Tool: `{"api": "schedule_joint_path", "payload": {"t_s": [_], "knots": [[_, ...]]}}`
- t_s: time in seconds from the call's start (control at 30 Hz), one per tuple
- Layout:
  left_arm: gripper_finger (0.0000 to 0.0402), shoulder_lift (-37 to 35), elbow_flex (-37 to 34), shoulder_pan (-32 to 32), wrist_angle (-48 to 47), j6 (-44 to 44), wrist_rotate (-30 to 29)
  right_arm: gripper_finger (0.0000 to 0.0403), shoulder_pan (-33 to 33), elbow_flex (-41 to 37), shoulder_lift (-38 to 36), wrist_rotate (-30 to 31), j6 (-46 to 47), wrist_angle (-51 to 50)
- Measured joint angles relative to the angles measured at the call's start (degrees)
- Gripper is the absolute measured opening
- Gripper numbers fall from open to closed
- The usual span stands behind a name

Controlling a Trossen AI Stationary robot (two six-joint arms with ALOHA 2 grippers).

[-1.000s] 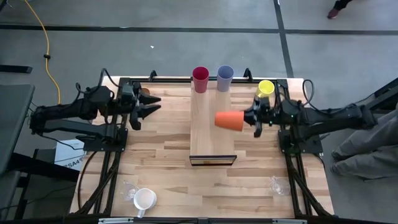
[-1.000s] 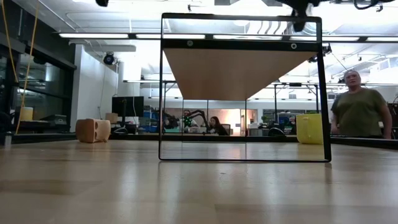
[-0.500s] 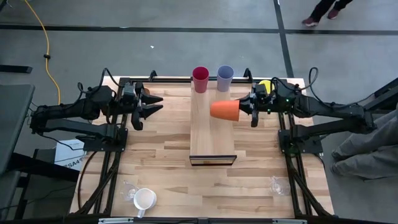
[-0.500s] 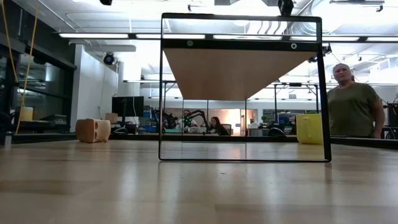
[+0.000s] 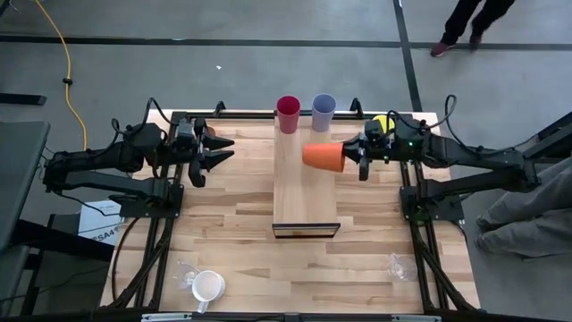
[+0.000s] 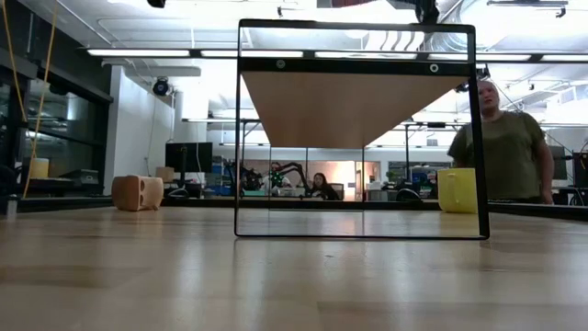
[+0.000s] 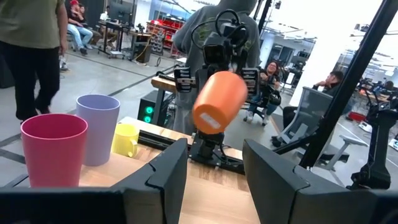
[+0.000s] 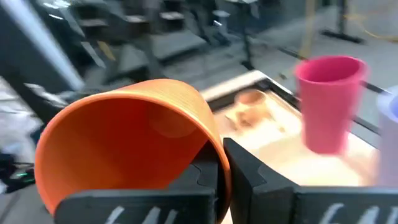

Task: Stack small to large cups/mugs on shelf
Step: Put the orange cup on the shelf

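Note:
The pale shelf board (image 5: pixel 306 192) runs from its dark front edge toward the far side. A crimson tumbler (image 5: pixel 288 114) and a lavender tumbler (image 5: pixel 323 112) stand upright on its far end. My right gripper (image 5: pixel 357 157) is shut on an orange tumbler (image 5: pixel 323 156), which lies sideways in the air above the shelf's right side, with its base toward the table's left. My left gripper (image 5: pixel 219 150) is open and empty at the far left, beside a tan wooden cup (image 6: pixel 138 193). A yellow mug (image 5: pixel 382 123) stands behind my right arm. My right gripper holds the orange tumbler by its rim (image 8: pixel 210 144), with one finger inside the mouth and one finger (image 8: pixel 249 171) outside the wall. The fingers come level from the table's right. The tumbler is lifted clear, on its side, base (image 7: pixel 210 122) toward the left arm.
A white mug (image 5: pixel 207 286) and a clear glass (image 5: pixel 185 271) sit near the front left corner. Another clear glass (image 5: pixel 399 265) sits at the front right. A person (image 6: pixel 501 147) walks in the room beyond the table.
My right gripper has gone toward the table's far edge and a little to the left, carrying the orange tumbler, which stays on its side, closer to the lavender tumbler. The person behind the table has walked on.

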Motion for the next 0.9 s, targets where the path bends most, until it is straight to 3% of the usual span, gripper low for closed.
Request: {"api": "schedule_joint_path", "payload": {"t_s": [0.2, 0.43, 0.67, 0.9], "knots": [[0.0145, 0.0, 0.0, 0.0, 0.0, 0.0, -0.1, 0.0000, -2.7, 16.4, 7.1, 9.2, 0.1, -23.3], [0.0145, 0.0, 0.0, 0.0, 0.0, 0.0, -1.8, 0.0000, -7.7, 32.9, 20.7, 10.6, 4.7, -46.5], [0.0145, 0.0, 0.0, 0.0, 0.0, 0.0, -1.8, 0.0000, -9.3, 40.6, 31.1, 10.1, 5.8, -54.8], [0.0145, 0.0, 0.0, 0.0, 0.0, 0.0, -1.8, 0.0000, -9.6, 43.3, 35.7, 9.7, 5.8, -57.3]]}}
